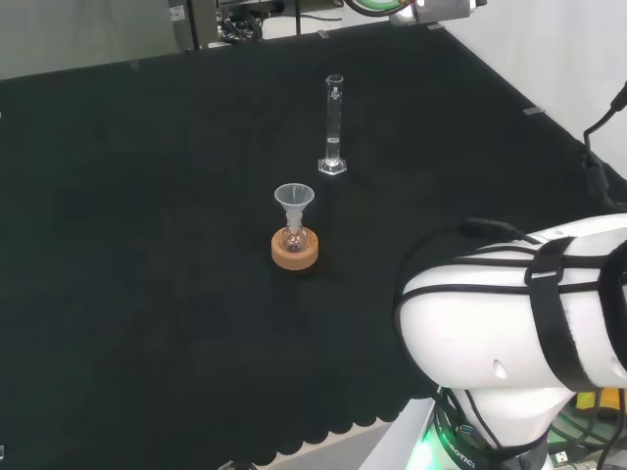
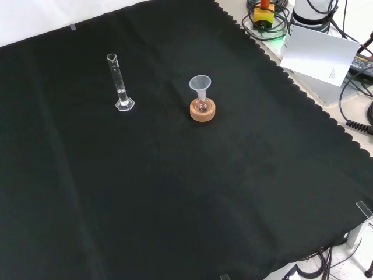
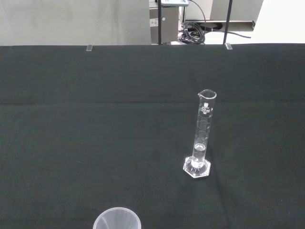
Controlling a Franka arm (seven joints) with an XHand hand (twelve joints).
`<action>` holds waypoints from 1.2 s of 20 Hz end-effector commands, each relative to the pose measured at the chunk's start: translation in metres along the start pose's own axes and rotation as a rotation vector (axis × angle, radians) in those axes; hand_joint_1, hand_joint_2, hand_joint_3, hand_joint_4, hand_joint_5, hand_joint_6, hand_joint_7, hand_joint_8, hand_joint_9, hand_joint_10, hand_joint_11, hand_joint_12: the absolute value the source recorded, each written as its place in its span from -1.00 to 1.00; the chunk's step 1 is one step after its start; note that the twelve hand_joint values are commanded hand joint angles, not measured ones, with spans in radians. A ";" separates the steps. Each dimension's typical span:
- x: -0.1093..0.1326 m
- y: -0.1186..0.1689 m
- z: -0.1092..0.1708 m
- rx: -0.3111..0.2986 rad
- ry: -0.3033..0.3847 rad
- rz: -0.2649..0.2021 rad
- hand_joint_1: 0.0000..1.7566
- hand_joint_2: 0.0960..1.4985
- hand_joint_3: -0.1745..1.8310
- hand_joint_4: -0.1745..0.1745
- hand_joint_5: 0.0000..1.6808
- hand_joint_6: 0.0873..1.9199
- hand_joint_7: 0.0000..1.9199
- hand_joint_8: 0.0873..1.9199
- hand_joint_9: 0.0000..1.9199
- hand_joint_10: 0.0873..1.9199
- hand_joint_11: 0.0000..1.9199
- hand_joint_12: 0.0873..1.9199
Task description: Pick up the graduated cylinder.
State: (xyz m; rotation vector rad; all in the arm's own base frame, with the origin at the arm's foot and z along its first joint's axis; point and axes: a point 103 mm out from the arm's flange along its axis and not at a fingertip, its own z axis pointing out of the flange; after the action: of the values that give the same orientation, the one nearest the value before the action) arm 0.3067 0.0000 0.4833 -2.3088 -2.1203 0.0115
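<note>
Wrist view: graduated cylinder (image 3: pixel 201 138) markings | front view: cork stand (image 2: pixel 202 110) | hand state: cannot tell

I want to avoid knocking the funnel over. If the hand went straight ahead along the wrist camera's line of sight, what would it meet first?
Probably the bare black cloth, not the funnel, whose rim sits nearest the camera, or the upright graduated cylinder standing farther off to one side. Depth and the hand's height are unclear, so it might pass over the funnel.
</note>
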 end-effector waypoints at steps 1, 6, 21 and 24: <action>0.001 0.000 0.000 -0.010 -0.013 0.001 -0.90 0.47 -0.29 -0.06 -0.92 -0.93 -1.00 -0.73 -0.92 -0.38 -0.96 0.38; 0.004 0.002 0.000 -0.008 -0.007 0.005 -0.95 0.64 -0.50 -0.07 -0.85 -1.00 -1.00 -0.76 -0.93 -0.36 -1.00 0.44; -0.021 0.038 0.031 0.013 0.037 0.097 -0.93 0.66 -0.53 -0.10 -0.82 -1.00 -1.00 -0.74 -0.92 -0.35 -0.99 0.44; -0.031 0.053 0.041 0.015 0.033 0.101 -0.91 0.65 -0.54 -0.12 -0.81 -1.00 -1.00 -0.72 -0.91 -0.35 -0.99 0.44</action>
State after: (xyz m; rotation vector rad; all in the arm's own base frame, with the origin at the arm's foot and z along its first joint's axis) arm 0.3378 -0.0176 0.4566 -2.3675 -2.0078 -0.0054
